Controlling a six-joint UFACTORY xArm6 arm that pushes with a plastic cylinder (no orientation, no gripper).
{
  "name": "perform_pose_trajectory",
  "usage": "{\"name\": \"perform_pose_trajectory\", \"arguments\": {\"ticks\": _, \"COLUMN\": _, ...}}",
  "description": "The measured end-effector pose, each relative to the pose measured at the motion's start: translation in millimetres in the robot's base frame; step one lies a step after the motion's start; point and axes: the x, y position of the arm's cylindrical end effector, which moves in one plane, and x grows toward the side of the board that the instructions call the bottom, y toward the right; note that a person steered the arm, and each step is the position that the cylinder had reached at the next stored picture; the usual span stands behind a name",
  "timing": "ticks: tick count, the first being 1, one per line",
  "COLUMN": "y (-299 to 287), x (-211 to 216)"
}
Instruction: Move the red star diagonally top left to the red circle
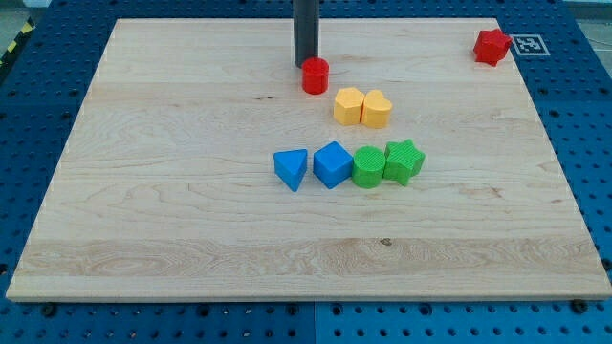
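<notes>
The red star [491, 46] lies at the board's top right corner. The red circle [315, 75] stands near the top middle of the board. My tip [304, 65] is the lower end of a dark rod coming down from the view's top; it sits just to the upper left of the red circle, touching or nearly touching it. The red star is far to the right of my tip.
Two yellow blocks [362, 107] sit side by side below right of the red circle. A blue triangle [291, 169], a blue cube [333, 163], a green circle [368, 166] and a green star [404, 160] form a row mid-board. The wooden board [143, 191] rests on a blue pegboard.
</notes>
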Motion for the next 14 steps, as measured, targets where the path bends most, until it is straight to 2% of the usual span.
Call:
{"name": "perform_pose_trajectory", "arguments": {"ticks": 4, "y": 0.0, "x": 59.8}}
{"name": "perform_pose_trajectory", "arguments": {"ticks": 6, "y": 0.0, "x": 59.9}}
{"name": "perform_pose_trajectory", "arguments": {"ticks": 7, "y": -3.9, "x": 39.7}}
{"name": "perform_pose_trajectory", "arguments": {"ticks": 11, "y": 48.1, "x": 26.7}}
{"name": "perform_pose_trajectory", "arguments": {"ticks": 13, "y": 54.9, "x": 19.3}}
{"name": "perform_pose_trajectory", "arguments": {"ticks": 14, "y": 79.2, "x": 19.4}}
